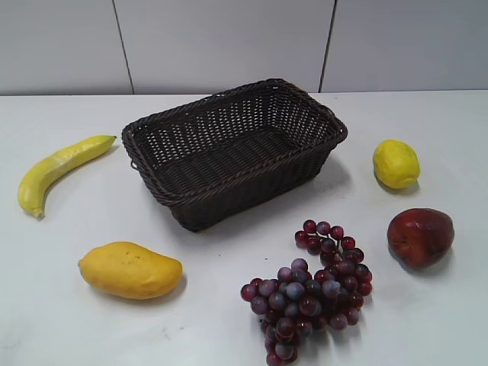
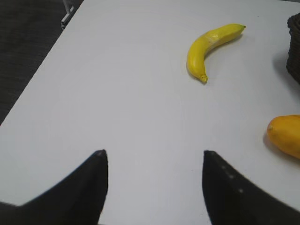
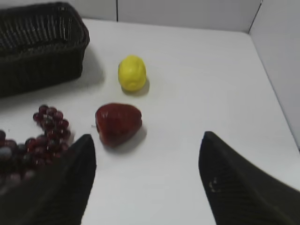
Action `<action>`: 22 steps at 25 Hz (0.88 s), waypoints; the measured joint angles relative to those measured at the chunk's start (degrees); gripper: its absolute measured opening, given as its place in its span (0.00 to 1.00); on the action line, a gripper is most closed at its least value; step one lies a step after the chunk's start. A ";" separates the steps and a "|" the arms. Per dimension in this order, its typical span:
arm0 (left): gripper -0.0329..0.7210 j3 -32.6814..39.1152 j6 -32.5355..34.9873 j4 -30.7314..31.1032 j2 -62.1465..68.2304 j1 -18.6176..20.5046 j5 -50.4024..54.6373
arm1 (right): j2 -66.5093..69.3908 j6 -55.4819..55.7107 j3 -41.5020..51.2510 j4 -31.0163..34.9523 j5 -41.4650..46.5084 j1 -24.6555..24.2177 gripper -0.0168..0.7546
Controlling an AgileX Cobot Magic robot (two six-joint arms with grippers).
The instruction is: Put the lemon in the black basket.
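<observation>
The lemon [image 1: 396, 163] lies on the white table to the right of the black basket [image 1: 183, 198], apart from it. It also shows in the right wrist view [image 3: 132, 72], beyond the red apple [image 3: 118, 123]. The basket is empty and shows at the top left of the right wrist view [image 3: 42, 47]. My right gripper [image 3: 147, 140] is open and empty, well short of the lemon. My left gripper [image 2: 153, 153] is open and empty over bare table. Neither arm shows in the exterior view.
A banana [image 1: 57, 169] lies left of the basket, a mango [image 1: 130, 269] at the front left, a bunch of grapes [image 1: 313, 290] in front, a red apple [image 1: 420, 236] at the right. The table's left edge [image 2: 33, 79] and a right wall [image 3: 281, 56] are near.
</observation>
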 joint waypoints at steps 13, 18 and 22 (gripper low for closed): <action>0.67 0.00 0.00 0.00 0.00 0.00 0.00 | 35.13 0.00 -3.66 2.55 -18.47 0.00 0.82; 0.67 0.00 0.00 0.00 0.00 0.00 0.00 | 51.28 0.00 -10.29 2.80 -18.90 0.00 0.87; 0.67 0.00 0.00 0.00 0.00 0.00 0.00 | 62.95 0.00 -16.82 2.80 -19.02 0.00 0.87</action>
